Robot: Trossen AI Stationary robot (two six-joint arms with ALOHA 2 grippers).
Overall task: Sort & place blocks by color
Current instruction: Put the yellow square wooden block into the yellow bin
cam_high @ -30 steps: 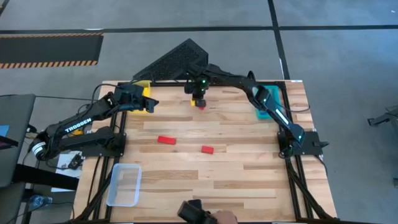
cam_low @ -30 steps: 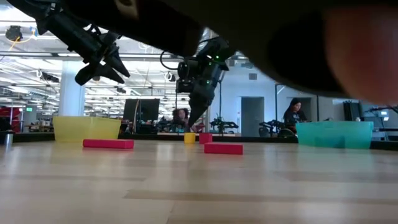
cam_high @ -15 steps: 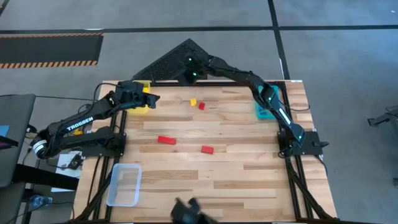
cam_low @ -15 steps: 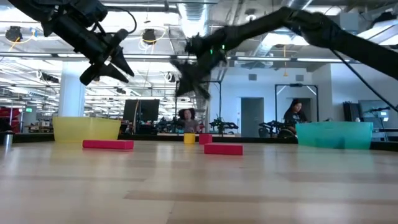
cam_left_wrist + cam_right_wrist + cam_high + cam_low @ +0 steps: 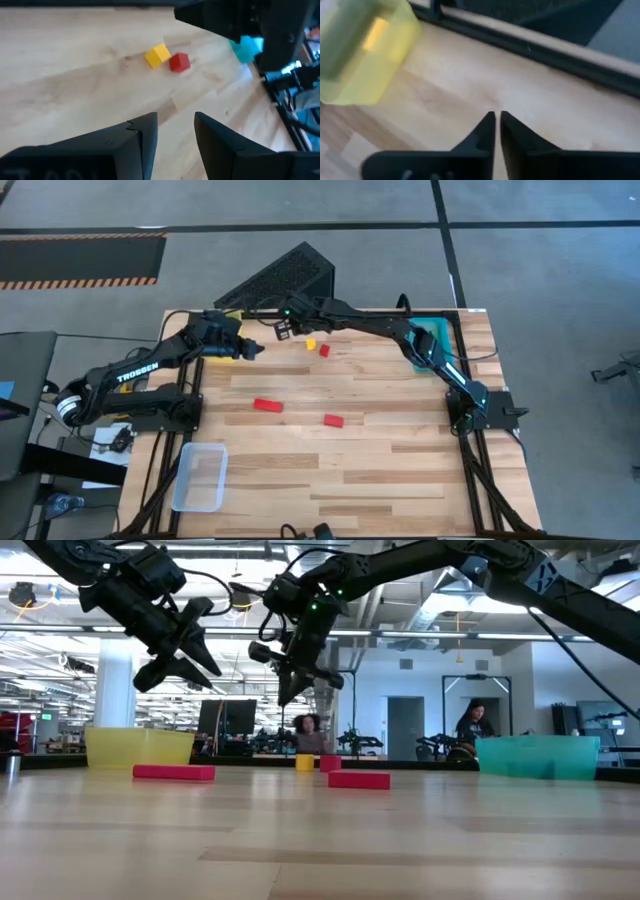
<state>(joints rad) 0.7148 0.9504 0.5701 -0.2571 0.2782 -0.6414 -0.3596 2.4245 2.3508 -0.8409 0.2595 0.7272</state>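
A small yellow block (image 5: 310, 343) and a small red block (image 5: 324, 350) sit side by side on the table near its far edge, also in the left wrist view as yellow block (image 5: 157, 54) and red block (image 5: 179, 62). A red oblong block (image 5: 267, 405) and another red block (image 5: 333, 420) lie mid-table. My right gripper (image 5: 282, 330) hangs shut and empty above the far edge, left of the two small blocks, near the yellow tray (image 5: 365, 55). My left gripper (image 5: 250, 352) is open in the air beside that tray, holding nothing.
The yellow tray (image 5: 140, 747) stands at the far left, the teal tray (image 5: 540, 755) at the far right under my right arm, and a clear tray (image 5: 200, 477) at the near left. A dark perforated box (image 5: 285, 275) lies beyond the far edge. Bare wood fills the near half.
My right gripper has risen from just above the small yellow and red blocks, swung out over the far edge, then travelled toward the table's left, ending near the yellow tray. The two blocks stayed where they were. My left gripper has shifted slightly toward the right.
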